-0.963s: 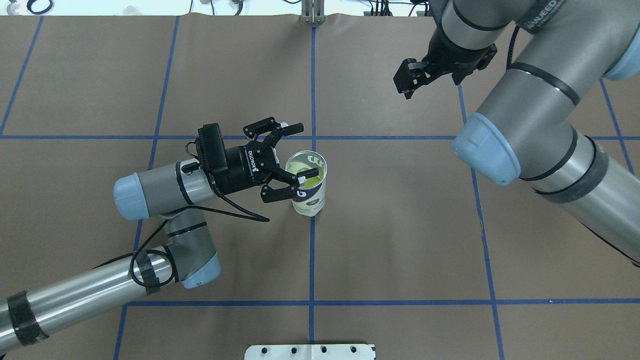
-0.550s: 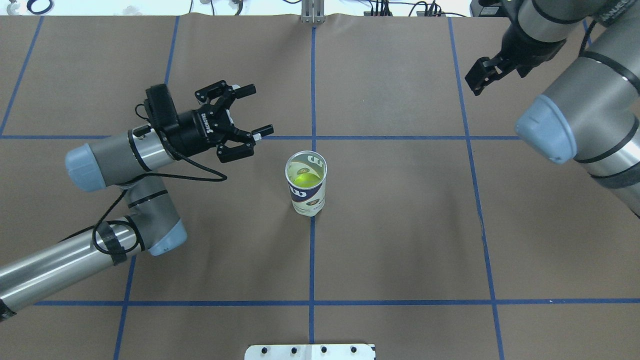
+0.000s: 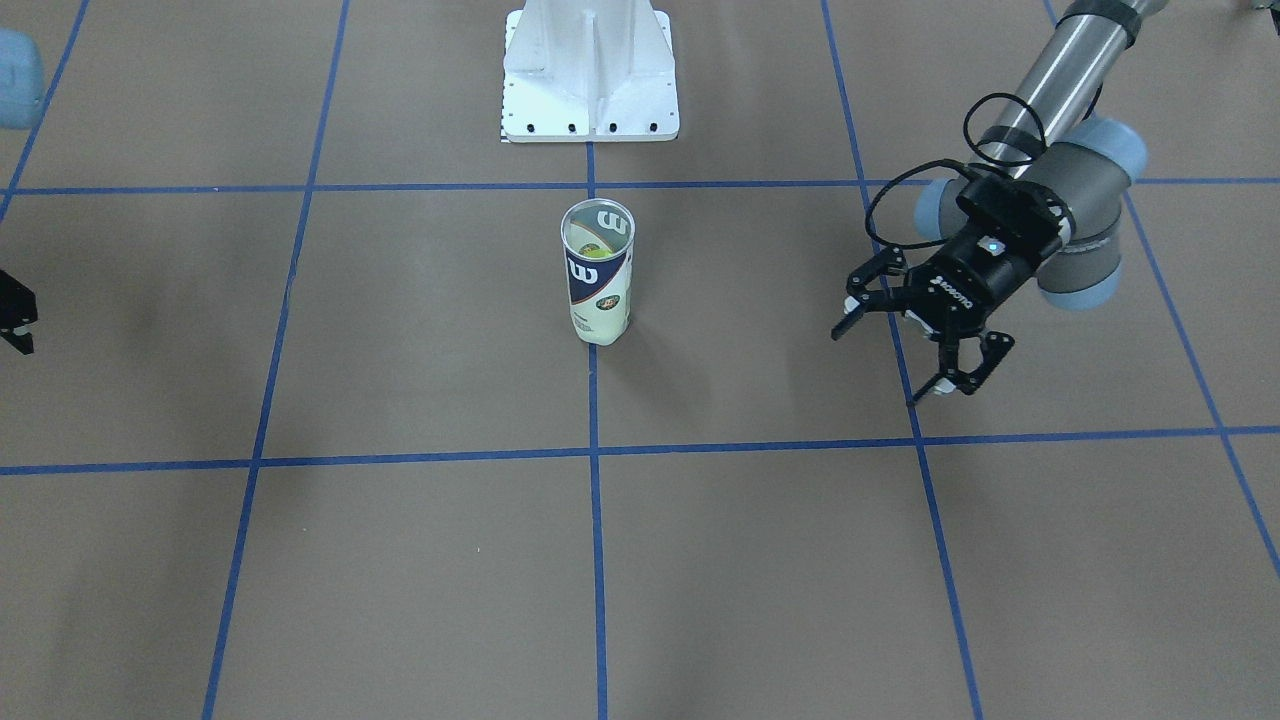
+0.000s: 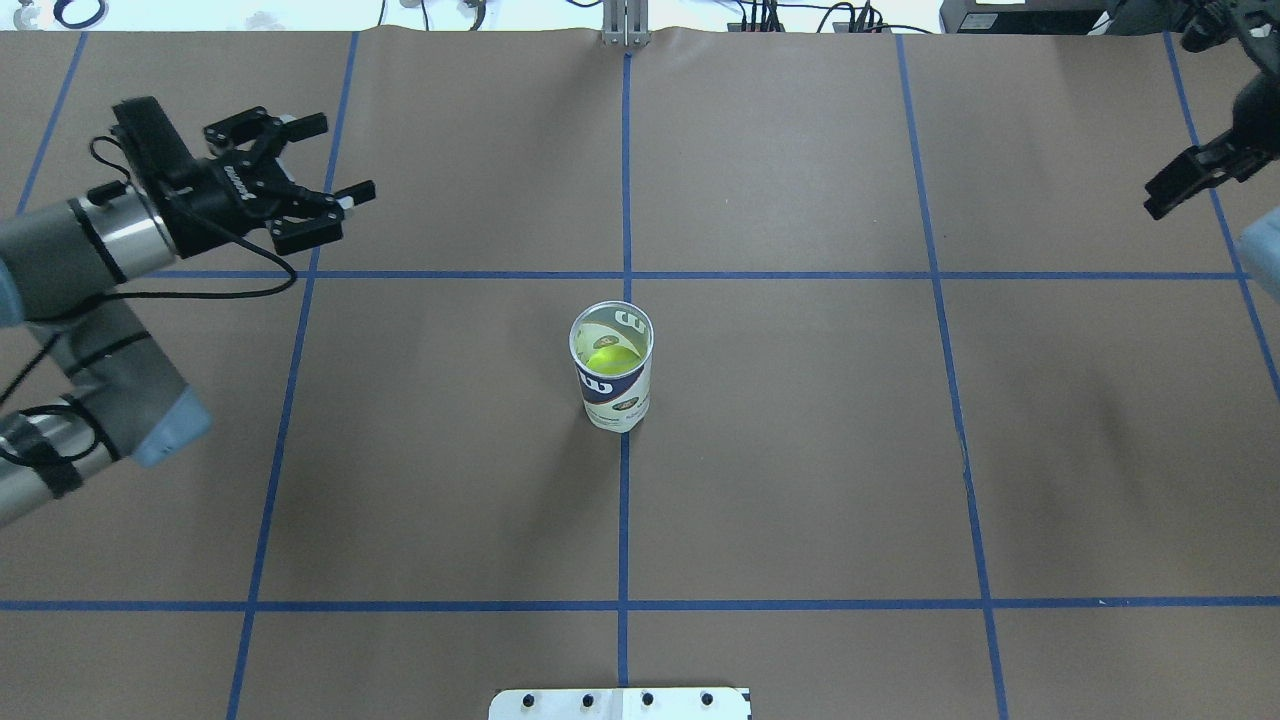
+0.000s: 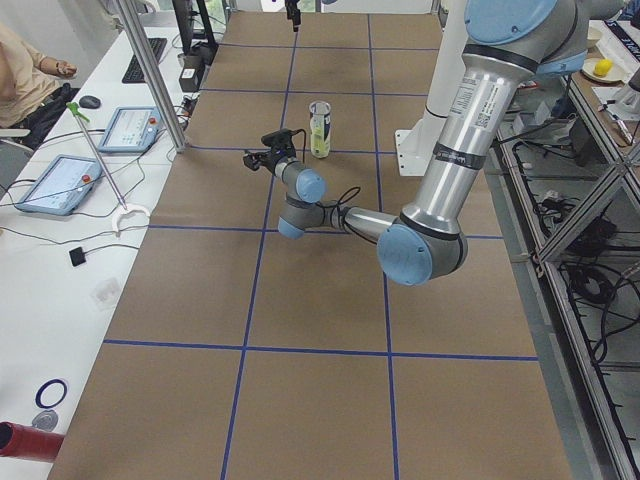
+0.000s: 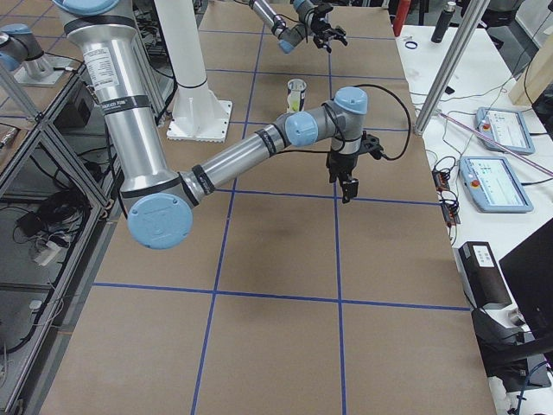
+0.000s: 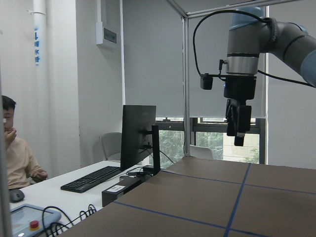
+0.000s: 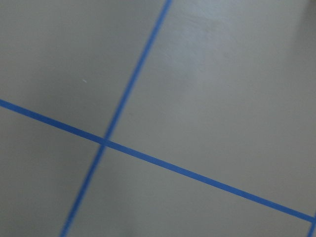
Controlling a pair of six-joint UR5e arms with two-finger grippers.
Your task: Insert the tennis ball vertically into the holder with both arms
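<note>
Holder [image 4: 612, 378] upright on worktop [image 4: 800, 450], frame centre, top open; tennis ball [image 4: 606, 357] inside. Left pincer [image 4: 339, 157] upper left of frame, spread wide, empty, well apart from holder. Right pincer [image 4: 1162, 202] at upper right edge, touching nothing; opening cannot tell.

Table surface [image 4: 800, 450]: brown covering, blue tape grid.
Side bench [image 7: 54, 191]: white; carries monitor [image 7: 138, 136] and keyboard [image 7: 91, 178].
Windows [image 7: 173, 143]: grey blinds [image 7: 153, 54] partly lowered.

We are looking at a brown tabletop [image 4: 800, 450] crossed by blue tape lines [image 4: 623, 520]. A white pedestal base [image 3: 590, 70] is standing at its edge, and a person [image 7: 17, 163] is sitting near a monitor [image 7: 138, 133] and keyboard [image 7: 94, 178].
</note>
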